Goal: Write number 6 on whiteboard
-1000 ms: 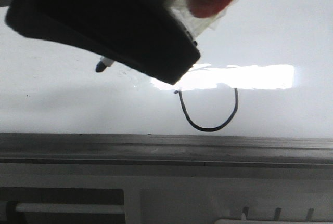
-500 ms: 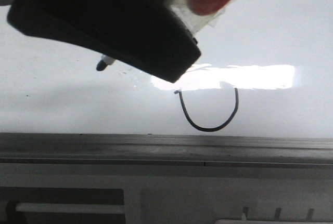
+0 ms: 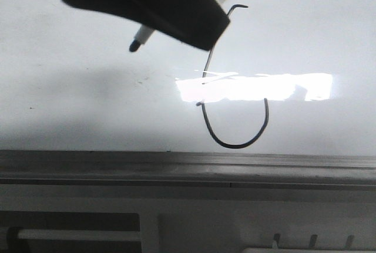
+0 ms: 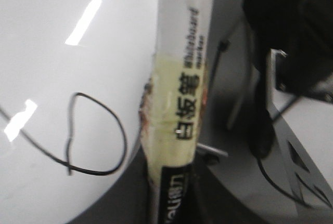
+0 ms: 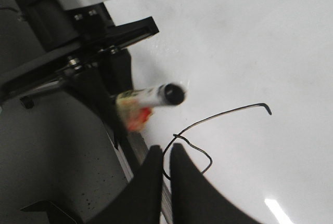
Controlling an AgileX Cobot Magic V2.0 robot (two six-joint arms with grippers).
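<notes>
Nearest the camera is the grey edge rail of the whiteboard, and just beyond it sits the number 6: loop closed low, stem curving up to a small hook. Further back the left end effector hangs over the board, clamped on a taped marker whose tip looks clear of the surface, though the glare makes that hard to call. The right end effector has its fingers pinched together on nothing. Digit looks done, so I'd lift straight up and avoid dragging the tip across wet ink
</notes>
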